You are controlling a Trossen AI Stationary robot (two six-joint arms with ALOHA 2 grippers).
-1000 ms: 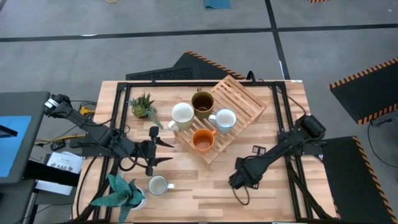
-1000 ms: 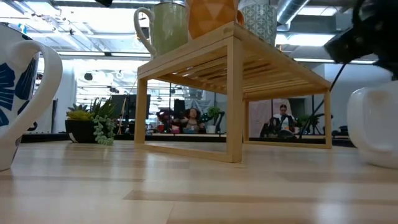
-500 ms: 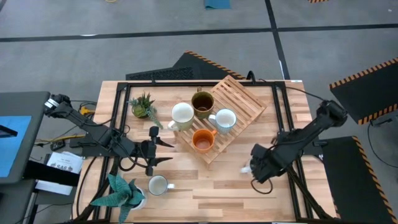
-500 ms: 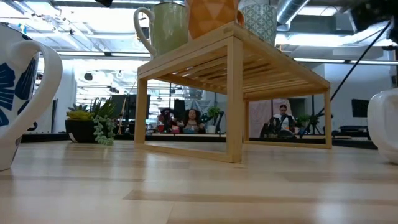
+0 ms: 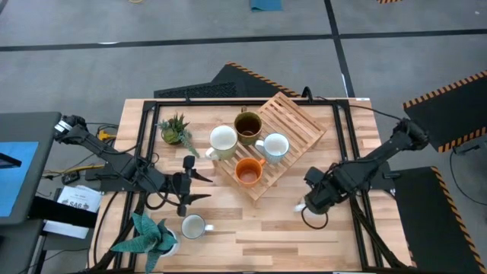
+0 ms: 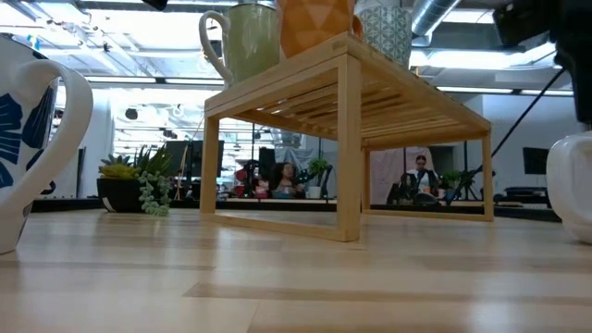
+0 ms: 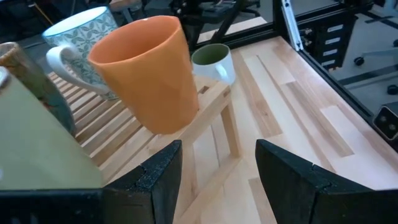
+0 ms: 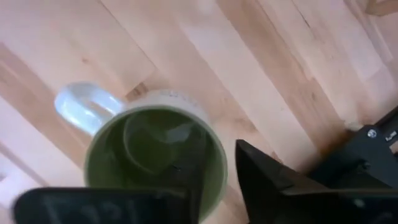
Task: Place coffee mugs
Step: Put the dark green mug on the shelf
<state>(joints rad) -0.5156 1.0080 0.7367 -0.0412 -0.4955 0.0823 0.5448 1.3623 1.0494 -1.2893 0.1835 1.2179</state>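
Green-lined white mug (image 8: pixel 155 152) sat upright on wood table (image 5: pixel 266 228), right of slatted rack (image 5: pixel 278 137). I saw right gripper (image 8: pixel 217 177) directly above it, fingers parted, still above rim. Left gripper (image 5: pixel 199 186) waited open beside rack.

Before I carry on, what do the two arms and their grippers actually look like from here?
Both are slim, dark, near-black jointed arms. The left gripper ends in two narrow, pointed black fingers; close up, those fingers are broad, matte and angular. Black cable loops hang beside the left arm. The right gripper is a chunky black block, with a black cable looping under it.
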